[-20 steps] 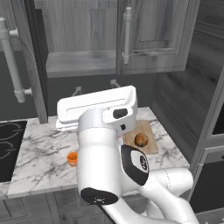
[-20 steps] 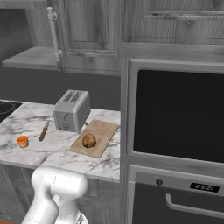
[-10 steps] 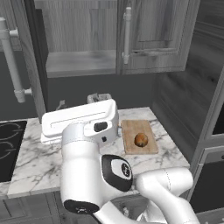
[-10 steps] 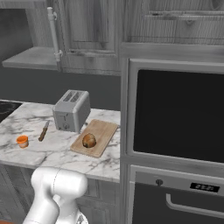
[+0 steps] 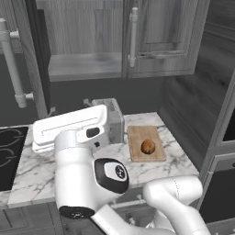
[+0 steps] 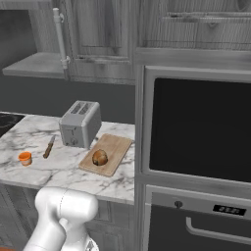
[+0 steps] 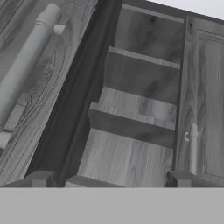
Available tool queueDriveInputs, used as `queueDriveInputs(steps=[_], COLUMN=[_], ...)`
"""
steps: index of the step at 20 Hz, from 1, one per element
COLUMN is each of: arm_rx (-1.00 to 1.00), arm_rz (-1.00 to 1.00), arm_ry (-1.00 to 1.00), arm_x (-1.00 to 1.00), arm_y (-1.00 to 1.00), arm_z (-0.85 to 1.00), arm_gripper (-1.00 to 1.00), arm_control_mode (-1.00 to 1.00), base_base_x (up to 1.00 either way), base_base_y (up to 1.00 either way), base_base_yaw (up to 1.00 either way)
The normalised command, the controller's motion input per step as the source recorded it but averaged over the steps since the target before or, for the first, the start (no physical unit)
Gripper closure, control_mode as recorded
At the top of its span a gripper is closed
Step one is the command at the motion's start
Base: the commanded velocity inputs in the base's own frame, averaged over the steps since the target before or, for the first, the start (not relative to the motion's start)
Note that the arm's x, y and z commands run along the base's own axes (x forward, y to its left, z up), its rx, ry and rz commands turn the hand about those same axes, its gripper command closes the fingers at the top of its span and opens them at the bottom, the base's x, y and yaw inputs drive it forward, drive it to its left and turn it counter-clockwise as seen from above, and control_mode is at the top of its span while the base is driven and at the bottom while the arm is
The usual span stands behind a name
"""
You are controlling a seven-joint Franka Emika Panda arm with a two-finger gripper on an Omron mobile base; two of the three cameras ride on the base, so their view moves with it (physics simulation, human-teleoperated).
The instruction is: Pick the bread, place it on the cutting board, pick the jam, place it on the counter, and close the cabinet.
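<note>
Bread (image 6: 100,157) sits on the cutting board (image 6: 115,152), toward the board's near half, clear of all four edges. That board lies on the marble desk (image 6: 59,169) just beside the toaster (image 6: 80,123), its right side close to the desk's end by the oven column (image 6: 196,127). In the left base view the bread (image 5: 147,146) rests mid-board, with bare wood of the cutting board (image 5: 137,134) around it.

Jam (image 6: 25,158) stands on the desk well to the left, near the front edge, with a knife (image 6: 49,146) lying between it and the toaster but touching neither. Open marble runs between jam and board.

Overhead, the cabinet (image 5: 156,36) has its left door (image 5: 13,59) swung out, its edge and long bar handle facing into the room; the right door is shut. The hand view looks into the open compartment, where bare shelves (image 7: 135,109) step back between the open door's edge and the shut door (image 7: 205,100).

Both fingers (image 7: 39,178) stand wide apart with nothing between them, spread across the cabinet opening. The arm's white bulk (image 5: 78,151) rises in front of the desk's left part.
</note>
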Motion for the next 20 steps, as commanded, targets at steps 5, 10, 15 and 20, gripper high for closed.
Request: queueDriveInputs(steps=[5, 10, 15, 20], arm_rx=[0.00, 0.00, 0.00, 0.00], arm_rz=[0.05, 0.04, 0.03, 0.04], arm_ry=[0.00, 0.00, 0.01, 0.03], arm_x=[0.00, 0.00, 0.00, 0.01], arm_y=[0.42, 0.40, 0.36, 0.39], arm_z=[0.00, 0.00, -0.01, -0.12], arm_gripper=[-1.00, -1.00, -1.00, -1.00], arm_control_mode=[-1.00, -1.00, -1.00, -1.00], base_base_x=[0.00, 0.00, 0.00, 0.00], base_base_y=[0.00, 0.00, 0.00, 0.00], base_base_yaw=[0.00, 0.00, 0.00, 0.00])
